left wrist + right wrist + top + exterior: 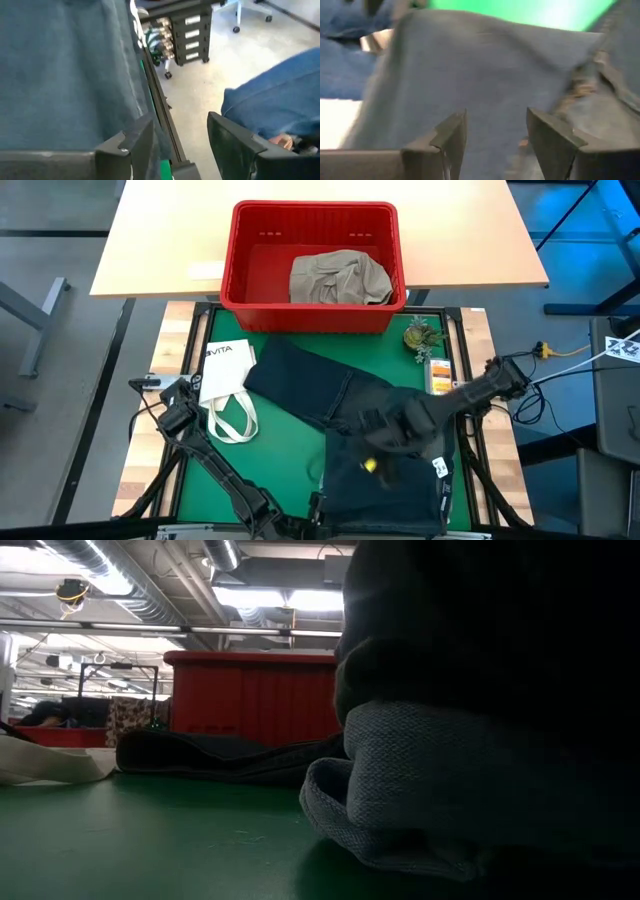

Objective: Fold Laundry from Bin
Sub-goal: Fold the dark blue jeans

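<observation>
Your right pincer point(372, 463) hovers wide over the jeans point(340, 420), spread on the desk point(290, 465) before the bin point(312, 265) for folding; left pincer point(175, 145) wide, near them too.

Bare green mat point(275, 455) lies open between the white tote bag point(228, 385) and the dark jeans point(345, 420), wide enough for a gripper to pass. The jeans cover the mat's middle and right. The red bin point(312, 265) blocks the far edge, a khaki garment point(338, 278) filling its right half, its left half bare. A small plant point(421, 336) stands just beside the bin's right corner.
</observation>
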Robot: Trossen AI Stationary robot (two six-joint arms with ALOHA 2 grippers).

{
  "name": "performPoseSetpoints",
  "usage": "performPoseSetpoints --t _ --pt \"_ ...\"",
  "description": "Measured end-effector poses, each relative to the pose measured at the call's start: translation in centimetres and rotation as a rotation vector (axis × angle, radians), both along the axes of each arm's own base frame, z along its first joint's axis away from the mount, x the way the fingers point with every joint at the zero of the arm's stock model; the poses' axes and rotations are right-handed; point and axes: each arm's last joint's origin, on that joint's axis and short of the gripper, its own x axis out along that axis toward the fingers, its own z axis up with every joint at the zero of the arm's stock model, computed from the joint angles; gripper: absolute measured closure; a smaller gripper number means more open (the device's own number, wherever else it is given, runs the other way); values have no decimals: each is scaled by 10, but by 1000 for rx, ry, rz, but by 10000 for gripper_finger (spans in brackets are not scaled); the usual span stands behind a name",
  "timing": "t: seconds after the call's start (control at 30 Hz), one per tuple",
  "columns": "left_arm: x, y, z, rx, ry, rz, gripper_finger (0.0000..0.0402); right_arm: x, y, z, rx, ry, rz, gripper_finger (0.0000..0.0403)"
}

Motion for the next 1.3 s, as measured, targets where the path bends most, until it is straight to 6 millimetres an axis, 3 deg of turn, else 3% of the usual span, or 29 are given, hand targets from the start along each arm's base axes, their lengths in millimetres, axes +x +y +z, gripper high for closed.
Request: performPoseSetpoints --t 0.17,0.37,0.67,0.93,1.13,1.3 --pt "7 21 22 24 4 33 236 -17 57 0 -35 -7 124 198" --pt "21 52 34 107 30 57 248 -51 119 0 -127 -55 121 198" --pt "62 115 35 136 39 103 249 -93 184 -14 -200 -262 57 198" --pt "83 159 34 80 72 112 249 -102 203 -43 -161 -320 63 198" --pt "90 175 34 50 86 99 249 -111 194 -66 -240 -221 47 198" --pt "92 181 34 33 93 83 249 -119 188 -72 -230 -94 -11 198"
